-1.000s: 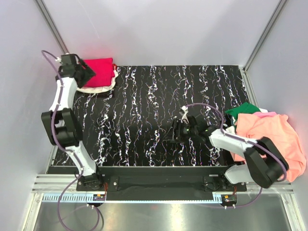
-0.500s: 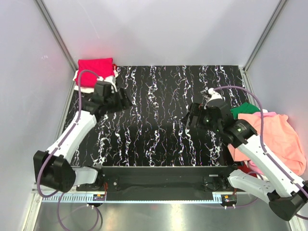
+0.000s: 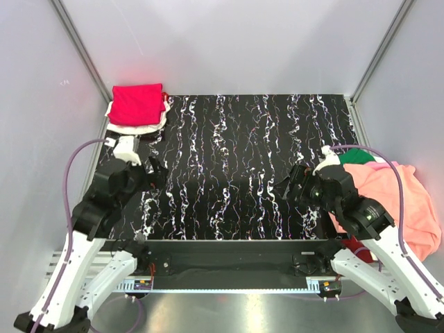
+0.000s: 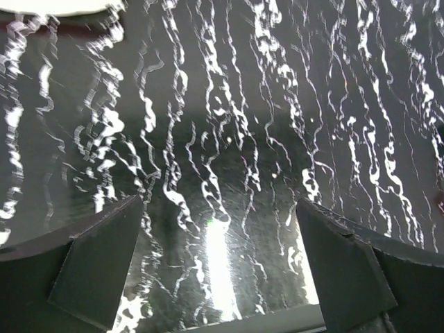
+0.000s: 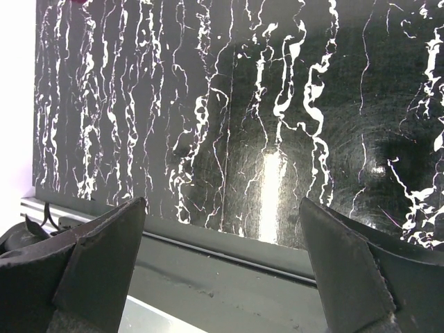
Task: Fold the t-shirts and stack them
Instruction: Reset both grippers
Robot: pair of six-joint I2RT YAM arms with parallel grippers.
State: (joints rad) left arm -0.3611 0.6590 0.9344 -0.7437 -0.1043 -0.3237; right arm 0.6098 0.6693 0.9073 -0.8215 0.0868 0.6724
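Both arms hover over the black white-veined table mat (image 3: pixel 236 139), and neither carries anything. The left gripper (image 3: pixel 151 173) and the right gripper (image 3: pixel 290 189) each show fingers spread wide in their wrist views. In the far left corner a folded crimson-pink t-shirt (image 3: pixel 137 103) lies on a folded white t-shirt (image 3: pixel 142 126) — the stack begun. At the right edge sits a loose heap: a salmon-orange t-shirt (image 3: pixel 395 198) on top, a green one (image 3: pixel 355 157) and a sliver of pink (image 3: pixel 383 165) beneath. The next fetch looks like the right arm's — pinch the salmon cloth alone, near a hem or shoulder, lift slowly so the others stay put, then spread it flat mid-mat.
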